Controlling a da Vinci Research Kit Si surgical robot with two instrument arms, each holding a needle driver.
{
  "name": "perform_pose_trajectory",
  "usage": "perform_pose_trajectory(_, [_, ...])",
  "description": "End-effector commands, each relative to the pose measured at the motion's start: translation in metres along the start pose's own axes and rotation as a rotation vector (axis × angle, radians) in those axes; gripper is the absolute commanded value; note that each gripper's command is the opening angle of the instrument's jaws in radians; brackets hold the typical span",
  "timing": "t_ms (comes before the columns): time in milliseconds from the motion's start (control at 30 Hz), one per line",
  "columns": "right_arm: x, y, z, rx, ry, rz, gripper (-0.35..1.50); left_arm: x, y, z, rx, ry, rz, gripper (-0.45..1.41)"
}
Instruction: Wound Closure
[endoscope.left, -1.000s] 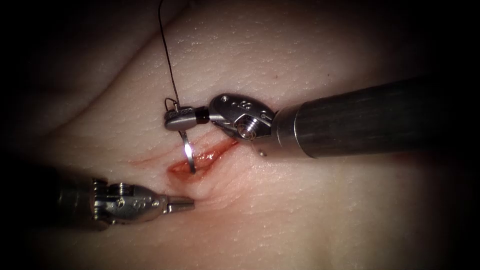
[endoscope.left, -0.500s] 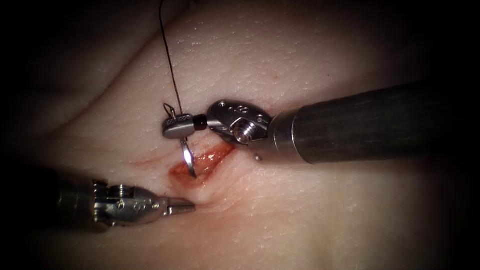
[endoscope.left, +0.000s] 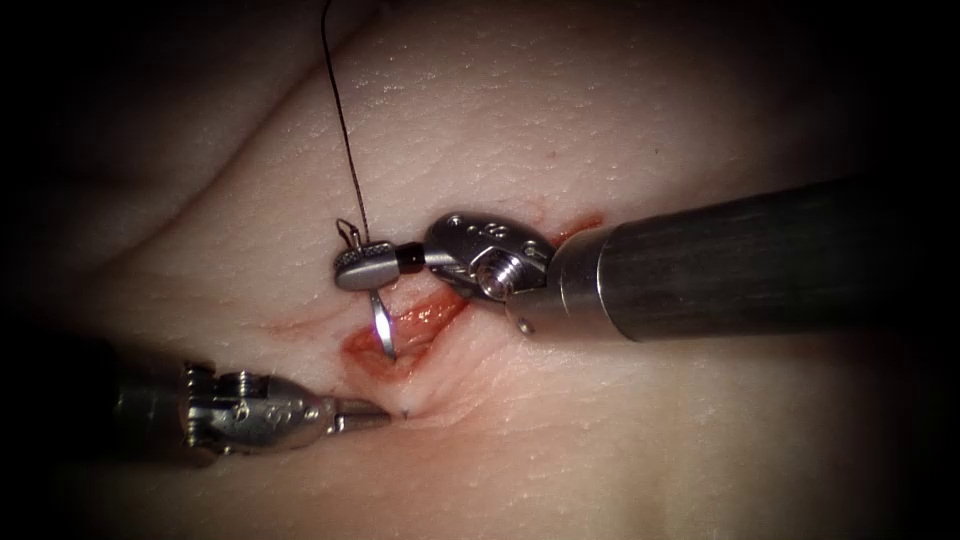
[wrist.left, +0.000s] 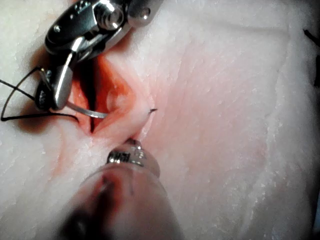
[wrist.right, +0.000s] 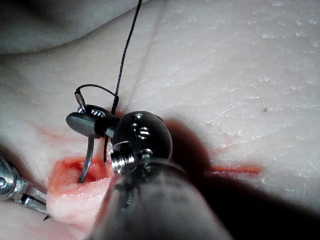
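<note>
Here the right tool (endoscope.left: 362, 262) clamps the needle (endoscope.left: 380, 322) near its thread end, just above the cut (endoscope.left: 400, 335), the body curving down into it. The needle's tip (endoscope.left: 404, 413) pokes out of the tissue (endoscope.left: 620, 440) below the cut, beside the left tool (endoscope.left: 365, 416), whose closed jaws hold nothing.

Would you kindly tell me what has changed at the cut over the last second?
The right tool, shut on the needle near its thread end, has driven it deeper into the cut; the needle tip now pokes out of the tissue beside the left tool. The left tool stayed put, and the thread's lower end moved down with the right tool.
</note>
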Motion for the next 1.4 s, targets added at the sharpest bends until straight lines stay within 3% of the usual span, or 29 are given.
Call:
perform_pose_trajectory(33, [-0.0005, 0.0003, 0.0008, 0.002, 0.000, 0.006, -0.35, -0.0003, 0.0006, 0.0008, -0.002, -0.001, 0.000, -0.18])
perform_pose_trajectory(833, [-0.0032, -0.0041, 0.0007, 0.016, -0.017, 0.110, -0.35, -0.0003, 0.0006, 0.0008, -0.002, -0.001, -0.006, -0.18])
perform_pose_trajectory(1033, [-0.0015, -0.0028, 0.0001, -0.031, 0.029, 0.110, -0.35, -0.0002, 0.0008, 0.0007, -0.002, -0.001, -0.007, -0.18])
perform_pose_trajectory(1067, [-0.0008, -0.0022, 0.0000, -0.037, 0.050, 0.097, -0.25, -0.0001, 0.0009, 0.0006, -0.002, -0.001, -0.008, -0.18])
perform_pose_trajectory(1167, [0.0006, -0.0008, -0.0005, -0.048, 0.111, 0.087, 0.59, 0.0003, 0.0013, 0.0002, -0.004, -0.002, -0.012, -0.18])
perform_pose_trajectory(1200, [0.0010, -0.0003, -0.0006, -0.052, 0.119, 0.077, 0.78, 0.0005, 0.0014, 0.0001, -0.005, -0.002, -0.014, -0.18])
perform_pose_trajectory(1267, [0.0018, 0.0007, -0.0010, -0.065, 0.128, 0.064, 0.98, 0.0010, 0.0015, -0.0004, -0.004, 0.015, -0.021, -0.16])
perform_pose_trajectory(1400, [0.0027, 0.0021, -0.0020, -0.077, 0.146, 0.069, 1.06, 0.0021, 0.0018, -0.0014, 0.027, 0.058, 0.017, -0.10])
